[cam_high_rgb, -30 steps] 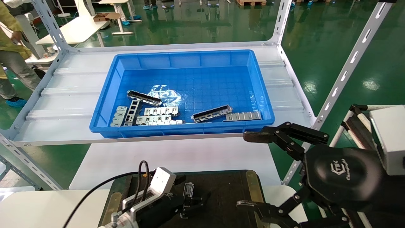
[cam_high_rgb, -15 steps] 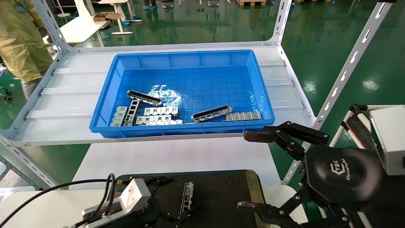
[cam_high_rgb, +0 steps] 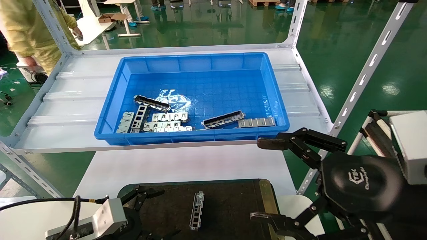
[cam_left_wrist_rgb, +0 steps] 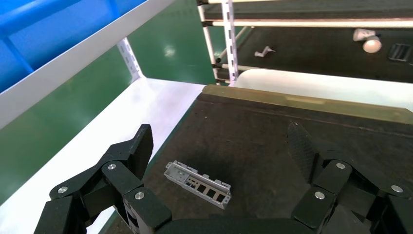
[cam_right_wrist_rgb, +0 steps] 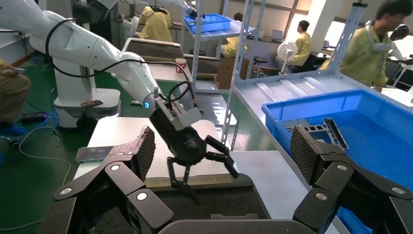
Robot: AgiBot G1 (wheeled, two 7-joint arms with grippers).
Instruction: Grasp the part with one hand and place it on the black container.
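Lying flat on the black container [cam_high_rgb: 233,200], the part [cam_high_rgb: 196,210] is released; the left hand [cam_high_rgb: 140,213] is seen beside it, fingers spread. A clean retreat is advised, avoiding any nudge. The right hand [cam_high_rgb: 267,180], open-fingered, is parked at the container's right side.

The part [cam_high_rgb: 197,210] lies alone on the black container [cam_high_rgb: 233,200], near its middle. The left pincer [cam_high_rgb: 146,213] is at the left edge of the container, just beside the part and apart from it. The right pincer [cam_high_rgb: 267,180] is at the right side. Behind the container, on the shelf [cam_high_rgb: 66,110], stands the blue bin [cam_high_rgb: 113,100] with other parts [cam_high_rgb: 223,119] and flat plates [cam_high_rgb: 168,117] in it.
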